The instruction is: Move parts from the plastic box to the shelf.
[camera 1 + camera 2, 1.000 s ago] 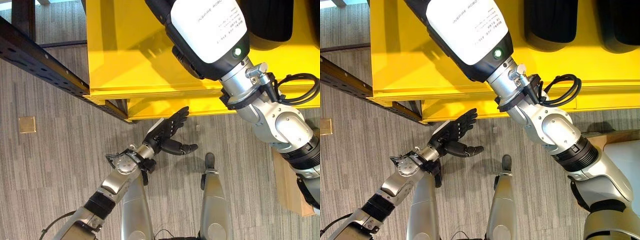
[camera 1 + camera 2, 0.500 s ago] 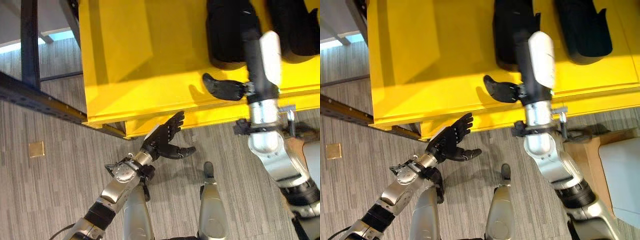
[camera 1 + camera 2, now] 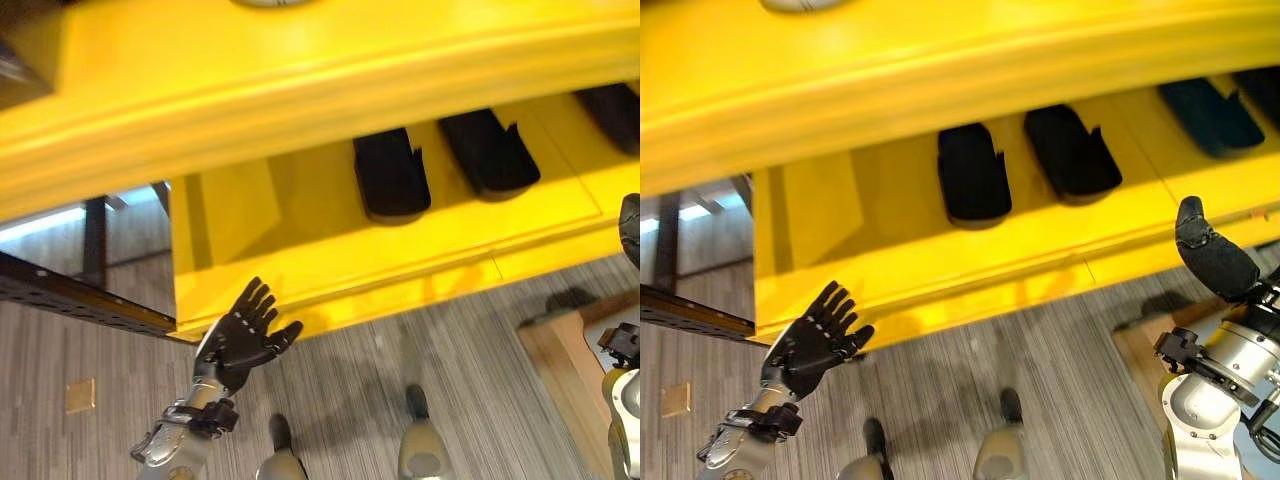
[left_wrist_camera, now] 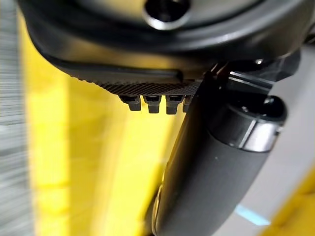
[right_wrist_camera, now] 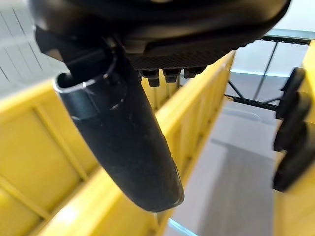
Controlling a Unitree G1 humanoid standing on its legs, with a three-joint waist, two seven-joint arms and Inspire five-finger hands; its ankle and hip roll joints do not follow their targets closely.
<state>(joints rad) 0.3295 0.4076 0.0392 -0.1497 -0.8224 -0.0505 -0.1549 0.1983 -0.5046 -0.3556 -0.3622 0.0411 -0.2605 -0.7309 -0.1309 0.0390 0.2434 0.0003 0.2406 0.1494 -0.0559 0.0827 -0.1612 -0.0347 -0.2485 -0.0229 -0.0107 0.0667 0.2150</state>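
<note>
Now my left hand (image 3: 240,343) is at the lower left of the frame, fingers spread straight, holding nothing, just before the front lip of the yellow shelf (image 3: 300,250); my right hand (image 3: 1212,258) rises at the right edge beside that same lip, fingers relaxed and straight as its wrist view shows, empty too; black parts lie on the shelf board in the upper middle, one (image 3: 391,173) beside another (image 3: 489,152), a third (image 3: 1210,113) further right; grey striped floor (image 3: 350,390) fills the lower frame.
</note>
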